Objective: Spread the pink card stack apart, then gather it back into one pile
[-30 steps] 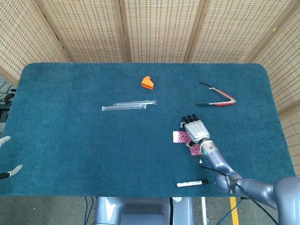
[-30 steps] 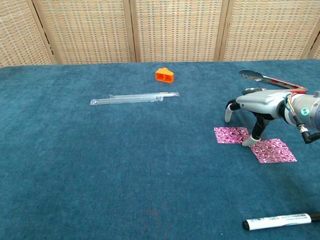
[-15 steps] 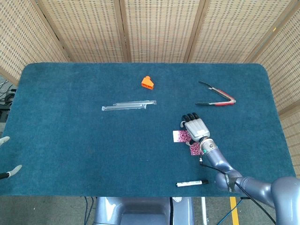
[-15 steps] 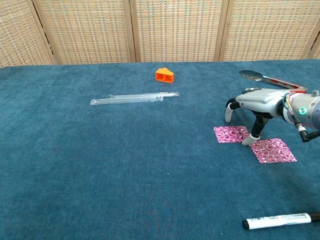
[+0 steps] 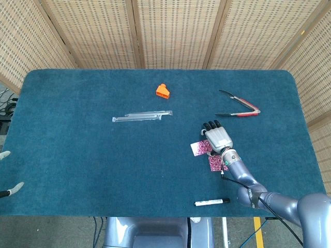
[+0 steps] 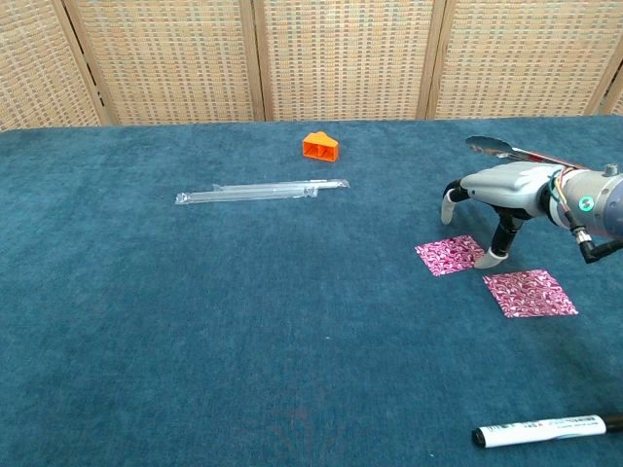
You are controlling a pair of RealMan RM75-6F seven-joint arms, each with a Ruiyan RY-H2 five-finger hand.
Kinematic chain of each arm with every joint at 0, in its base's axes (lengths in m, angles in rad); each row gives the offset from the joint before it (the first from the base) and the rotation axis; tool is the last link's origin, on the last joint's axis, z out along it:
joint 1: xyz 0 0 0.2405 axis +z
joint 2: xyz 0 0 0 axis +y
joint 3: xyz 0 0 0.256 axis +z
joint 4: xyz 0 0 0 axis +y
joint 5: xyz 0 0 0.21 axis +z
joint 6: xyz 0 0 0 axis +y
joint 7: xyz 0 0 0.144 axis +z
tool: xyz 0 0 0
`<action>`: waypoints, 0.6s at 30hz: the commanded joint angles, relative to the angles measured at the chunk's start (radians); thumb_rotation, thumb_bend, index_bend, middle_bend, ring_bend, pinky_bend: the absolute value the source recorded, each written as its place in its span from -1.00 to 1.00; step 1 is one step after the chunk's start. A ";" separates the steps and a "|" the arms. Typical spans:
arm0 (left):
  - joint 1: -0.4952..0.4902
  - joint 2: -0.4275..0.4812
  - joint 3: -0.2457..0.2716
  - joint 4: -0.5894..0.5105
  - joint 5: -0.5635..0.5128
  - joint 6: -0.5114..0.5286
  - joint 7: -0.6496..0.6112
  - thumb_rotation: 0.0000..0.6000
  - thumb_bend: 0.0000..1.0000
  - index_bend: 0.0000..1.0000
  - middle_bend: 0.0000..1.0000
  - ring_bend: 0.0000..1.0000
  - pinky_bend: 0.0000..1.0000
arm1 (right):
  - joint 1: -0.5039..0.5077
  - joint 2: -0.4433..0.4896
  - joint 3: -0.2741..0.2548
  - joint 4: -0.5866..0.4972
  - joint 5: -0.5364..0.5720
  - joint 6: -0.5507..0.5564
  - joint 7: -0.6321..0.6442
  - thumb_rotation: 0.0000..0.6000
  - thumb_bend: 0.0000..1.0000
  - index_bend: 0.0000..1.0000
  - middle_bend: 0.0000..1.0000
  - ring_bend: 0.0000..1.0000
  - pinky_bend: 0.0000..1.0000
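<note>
Two pink patterned cards lie apart on the blue cloth: one card [image 6: 449, 256] [image 5: 198, 148] slightly tilted, the other card [image 6: 530, 293] [image 5: 215, 163] nearer the front right. My right hand [image 6: 498, 192] [image 5: 217, 137] hovers palm down over the gap, fingers spread and pointing down. One fingertip [image 6: 497, 256] touches the cloth at the right edge of the tilted card. The hand holds nothing. Of my left hand [image 5: 7, 173], only two spread fingertips show at the left edge of the head view, well off the cards.
An orange block [image 6: 320, 147] sits at the back centre. A clear plastic strip [image 6: 261, 191] lies left of middle. Tongs [image 6: 516, 152] lie behind the right hand. A marker [image 6: 543, 429] rests near the front right edge.
The right hand has drawn back toward the far side, its fingertip sliding the left card away and turning it slightly. The gap between the two cards has widened. The left hand stays still.
</note>
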 commanded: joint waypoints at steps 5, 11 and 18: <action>-0.003 -0.003 -0.001 0.003 0.002 -0.003 -0.002 0.43 -0.80 -0.66 -1.00 -1.00 -1.00 | -0.008 0.015 -0.007 -0.038 0.003 0.004 -0.008 1.00 -0.53 -0.47 -0.82 -1.00 -1.00; -0.001 -0.004 0.000 0.005 0.002 -0.003 -0.004 0.43 -0.80 -0.66 -1.00 -1.00 -1.00 | -0.007 0.023 -0.009 -0.066 0.001 0.005 -0.012 1.00 -0.53 -0.44 -0.82 -1.00 -1.00; 0.000 -0.004 0.001 0.007 0.001 -0.003 -0.006 0.43 -0.80 -0.66 -1.00 -1.00 -1.00 | -0.004 0.021 -0.009 -0.070 0.005 0.001 -0.012 1.00 -0.53 -0.40 -0.82 -1.00 -1.00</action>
